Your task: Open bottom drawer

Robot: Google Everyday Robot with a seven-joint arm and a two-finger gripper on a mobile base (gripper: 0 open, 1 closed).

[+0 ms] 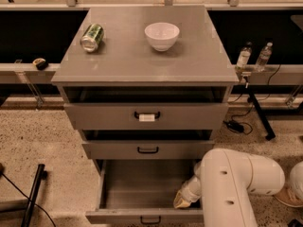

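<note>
The bottom drawer (142,215) of the grey cabinet is pulled far out; its plain grey inside (142,186) shows and a small black loop handle (150,220) sits on its front at the lower edge of the view. My gripper (182,201) is at the end of the white arm (236,183), low inside the drawer at its right side, just behind the front panel. The middle drawer (147,149) and the top drawer (147,116), which has a white tag on its handle, are each out a little.
A green can (92,37) lies on its side and a white bowl (162,35) stands on the cabinet top (142,60). Two bottles (253,56) stand on a ledge at right. Cables and a black stand leg (258,115) are on the speckled floor.
</note>
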